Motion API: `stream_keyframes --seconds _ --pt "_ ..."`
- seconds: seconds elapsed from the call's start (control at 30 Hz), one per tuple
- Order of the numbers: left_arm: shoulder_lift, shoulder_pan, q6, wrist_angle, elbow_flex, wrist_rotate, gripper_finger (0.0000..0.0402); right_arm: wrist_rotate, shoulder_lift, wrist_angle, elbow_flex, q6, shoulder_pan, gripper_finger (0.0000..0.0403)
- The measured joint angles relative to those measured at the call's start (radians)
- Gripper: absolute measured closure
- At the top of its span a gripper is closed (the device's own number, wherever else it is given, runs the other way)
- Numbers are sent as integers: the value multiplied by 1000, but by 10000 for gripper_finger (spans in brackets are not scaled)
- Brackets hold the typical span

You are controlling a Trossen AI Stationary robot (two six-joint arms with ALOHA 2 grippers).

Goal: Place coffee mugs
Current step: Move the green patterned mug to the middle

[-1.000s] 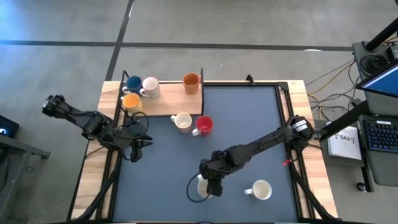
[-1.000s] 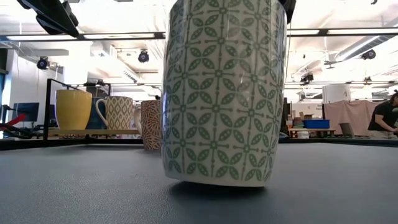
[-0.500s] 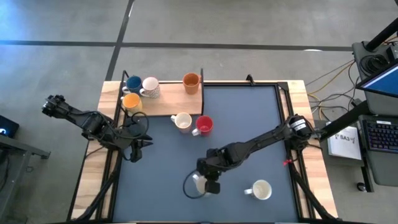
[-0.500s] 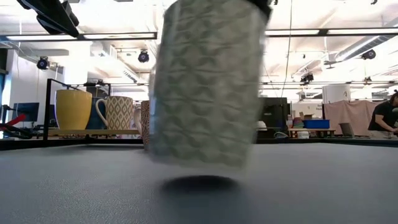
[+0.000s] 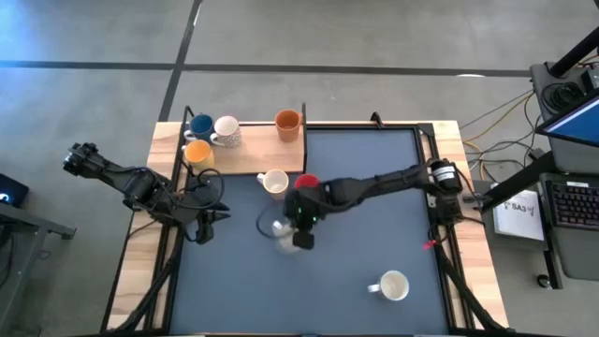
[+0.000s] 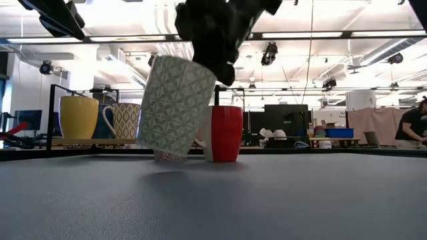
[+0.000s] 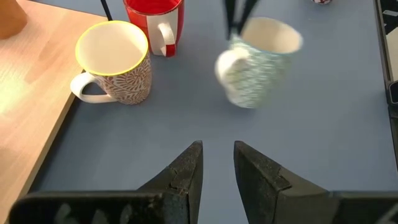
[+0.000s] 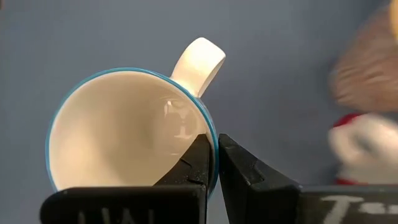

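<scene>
My right gripper (image 5: 301, 234) is shut on a white mug with a green leaf pattern and a blue rim (image 5: 281, 227), held over the middle of the grey mat. The mug also shows in the low view (image 6: 175, 110) and in the left wrist view (image 7: 258, 62). A red mug (image 5: 307, 187) and a cream mug with a brown pattern (image 5: 273, 182) stand on the mat just beyond it. My left gripper (image 5: 204, 229) waits at the mat's left edge, slightly open and empty (image 7: 217, 168). My right gripper holds the mug by its rim (image 8: 210, 138), a little way round from the handle (image 8: 199, 59), with one finger inside the mug and one outside. The mug hangs tilted below the fingers (image 6: 175, 110), clear of the mat.
A wooden board (image 5: 248, 154) at the far left carries a blue mug (image 5: 201, 125), a white patterned mug (image 5: 226, 131), an orange mug (image 5: 287, 123) and a yellow-orange mug (image 5: 197, 153). A white mug (image 5: 393, 285) stands near the mat's near right corner. A black frame rims the mat.
My right gripper has carried the green-patterned mug up off the mat near the table's near edge, toward the far edge and a little left, to just before the red mug. The mug has tipped from upright to tilted.
</scene>
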Motion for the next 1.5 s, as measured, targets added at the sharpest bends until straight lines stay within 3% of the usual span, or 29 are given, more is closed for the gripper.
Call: stream_keyframes --seconds 0.33,1.0,1.33,1.5 --pt "0 0 4 -9 0 0 329 -1 0 34 0 -67 -124 391" --pt "0 0 0 -39 0 0 329 -3 68 49 42 -162 -146 388" --pt "0 0 -4 -39 0 0 329 -8 68 55 68 -160 -147 316" --pt "0 0 -8 -39 0 0 329 -11 40 -21 68 -131 -146 301"
